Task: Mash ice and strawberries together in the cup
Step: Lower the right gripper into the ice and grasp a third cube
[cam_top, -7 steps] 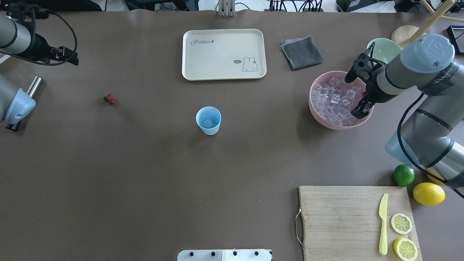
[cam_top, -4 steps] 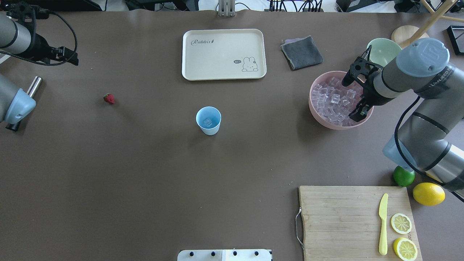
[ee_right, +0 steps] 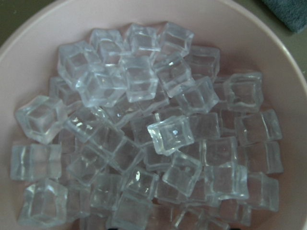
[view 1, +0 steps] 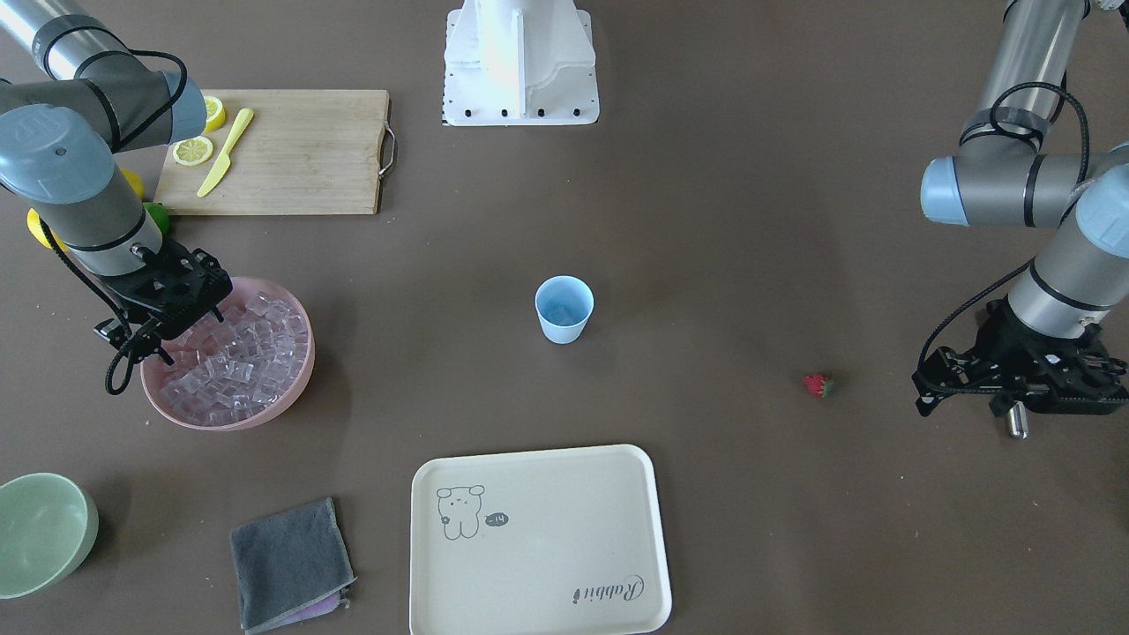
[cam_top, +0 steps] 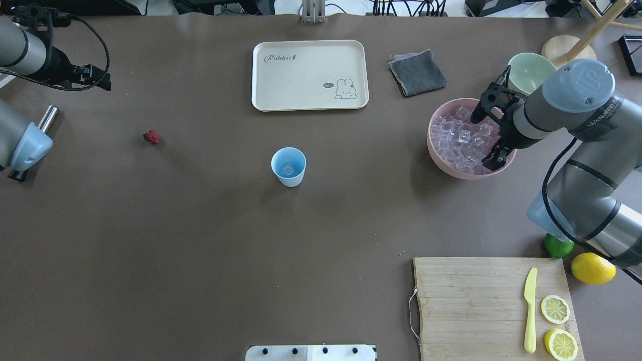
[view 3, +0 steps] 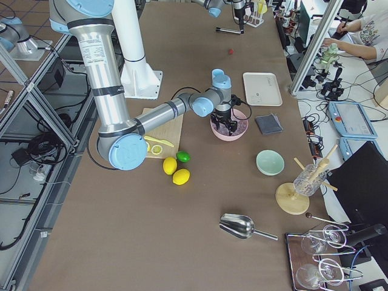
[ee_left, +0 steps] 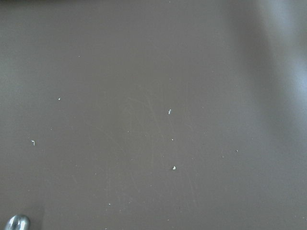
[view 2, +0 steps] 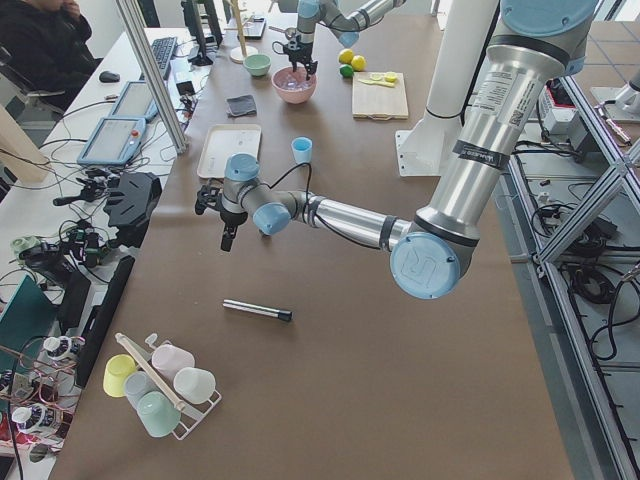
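early yet: the cup [cam_top: 288,167], mid tabletop, holds one ice cube [cam_top: 287,169]. the strawberry [cam_top: 150,136] lies loose toward the left edge, and nothing looks mashed. the right gripper [cam_top: 485,138] hangs spread open and empty over the pink bowl [cam_top: 430,143] near the right edge. the left gripper [view 1: 1023,388] is wide open. only the overhead view shows the cube inside the cup.

Near arm's left claw [view 2: 228,240] hangs fingers-down over the brown table [view 2: 330,380]. On the camera side of it, apart, a rod [view 2: 258,311] lies flat, silver w/ black end; rack of pastel cups [view 2: 160,385] further that way. Beyond the claw: cream tray [view 2: 228,150], blue cup [view 2: 301,150] just beside it. Far end: right claw [view 2: 300,66] above pink bowl [view 2: 295,90], w/ green bowl [view 2: 258,64], grey cloth [view 2: 240,104] & board [view 2: 380,95] nr it.
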You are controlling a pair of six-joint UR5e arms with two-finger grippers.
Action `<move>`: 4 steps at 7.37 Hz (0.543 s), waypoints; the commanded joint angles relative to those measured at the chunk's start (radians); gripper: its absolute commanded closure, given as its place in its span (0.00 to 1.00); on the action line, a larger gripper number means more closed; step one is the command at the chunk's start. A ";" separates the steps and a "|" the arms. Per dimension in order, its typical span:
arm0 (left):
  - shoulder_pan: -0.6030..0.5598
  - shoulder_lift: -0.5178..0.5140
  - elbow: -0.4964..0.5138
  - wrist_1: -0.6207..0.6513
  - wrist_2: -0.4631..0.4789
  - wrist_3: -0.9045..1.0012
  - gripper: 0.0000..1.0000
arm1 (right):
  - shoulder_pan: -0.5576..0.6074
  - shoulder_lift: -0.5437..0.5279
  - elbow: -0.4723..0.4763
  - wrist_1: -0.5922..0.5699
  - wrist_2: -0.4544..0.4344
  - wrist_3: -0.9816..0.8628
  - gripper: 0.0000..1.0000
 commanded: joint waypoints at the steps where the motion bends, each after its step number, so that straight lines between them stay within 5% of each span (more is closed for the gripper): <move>1: 0.012 -0.009 0.008 0.000 0.019 0.001 0.02 | -0.005 -0.025 0.021 0.001 -0.002 -0.031 0.15; 4: 0.011 -0.014 0.014 -0.002 0.019 0.002 0.02 | -0.008 -0.033 0.013 0.001 -0.030 -0.031 0.17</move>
